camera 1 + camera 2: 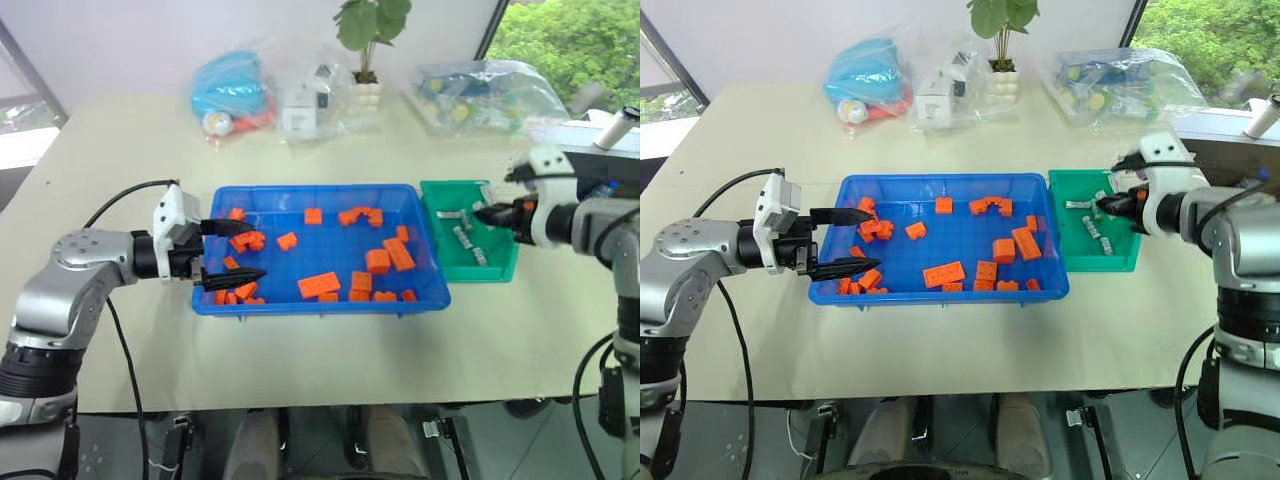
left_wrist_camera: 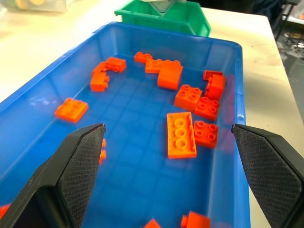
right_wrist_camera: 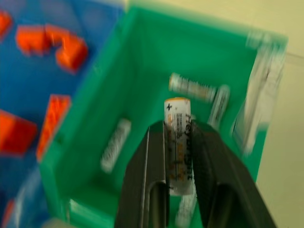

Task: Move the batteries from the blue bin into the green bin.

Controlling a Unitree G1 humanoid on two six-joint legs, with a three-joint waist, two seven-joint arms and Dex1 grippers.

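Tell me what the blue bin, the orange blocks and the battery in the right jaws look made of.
Blue bin: likely moulded plastic, smooth and slightly glossy, with a faint grid on its floor.
Orange blocks: hard plastic, studded tops, satin sheen.
Battery: probably a metal cell in a printed white wrap with an orange band; the right gripper is shut on it above the green bin.
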